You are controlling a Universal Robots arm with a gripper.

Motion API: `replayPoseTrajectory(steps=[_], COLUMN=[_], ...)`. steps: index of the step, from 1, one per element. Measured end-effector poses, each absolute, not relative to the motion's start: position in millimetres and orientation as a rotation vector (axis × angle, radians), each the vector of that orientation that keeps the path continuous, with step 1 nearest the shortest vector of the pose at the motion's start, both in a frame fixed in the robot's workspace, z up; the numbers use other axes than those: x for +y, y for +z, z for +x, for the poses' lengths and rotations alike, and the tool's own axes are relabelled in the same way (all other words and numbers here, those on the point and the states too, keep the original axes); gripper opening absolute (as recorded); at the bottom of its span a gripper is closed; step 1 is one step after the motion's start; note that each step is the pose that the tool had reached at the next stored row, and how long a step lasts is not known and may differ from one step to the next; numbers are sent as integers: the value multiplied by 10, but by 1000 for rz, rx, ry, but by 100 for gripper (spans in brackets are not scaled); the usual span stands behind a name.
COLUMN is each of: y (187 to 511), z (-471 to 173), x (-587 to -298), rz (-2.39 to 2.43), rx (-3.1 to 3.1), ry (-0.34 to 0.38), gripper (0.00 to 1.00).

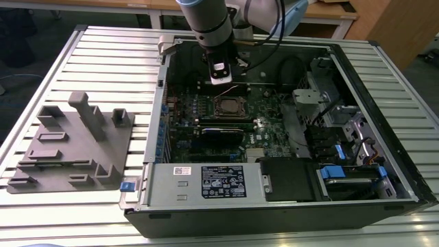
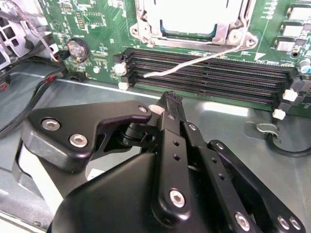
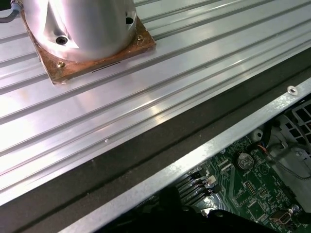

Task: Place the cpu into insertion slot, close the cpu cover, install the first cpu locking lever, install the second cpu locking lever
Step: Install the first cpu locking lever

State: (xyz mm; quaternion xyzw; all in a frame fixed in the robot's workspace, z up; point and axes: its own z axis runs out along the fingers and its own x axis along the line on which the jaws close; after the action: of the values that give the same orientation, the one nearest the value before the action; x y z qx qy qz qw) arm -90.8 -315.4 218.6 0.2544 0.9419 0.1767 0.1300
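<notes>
One gripper (image 1: 219, 77) hovering inside open PC case (image 1: 384, 128), just behind socket (image 1: 230, 107) on green board (image 1: 268, 128). Fingers (image 2: 171, 104) pinched together, nothing between them. CPU (image 2: 194, 17) seated in socket, silver top showing through cover (image 2: 226, 34) window, cover down over it. Thin lever (image 2: 194, 63) sticking out loose across black RAM slots (image 2: 209, 77). Grey fixture (image 1: 75, 144) well apart, toward exterior view's left.

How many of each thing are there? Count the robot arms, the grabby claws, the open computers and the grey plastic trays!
Robot arm: 1
Gripper: 1
Open computer case: 1
Grey plastic tray: 1
Total: 4
</notes>
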Motion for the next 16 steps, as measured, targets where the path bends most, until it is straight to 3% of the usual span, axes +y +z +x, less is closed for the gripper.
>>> replayPoseTrajectory(steps=[5,16], y=[2186,2198], z=[-908,-908], x=[-3154,-3160], rz=[724,724], rx=[2739,2739], ry=[427,426], gripper=[11,11])
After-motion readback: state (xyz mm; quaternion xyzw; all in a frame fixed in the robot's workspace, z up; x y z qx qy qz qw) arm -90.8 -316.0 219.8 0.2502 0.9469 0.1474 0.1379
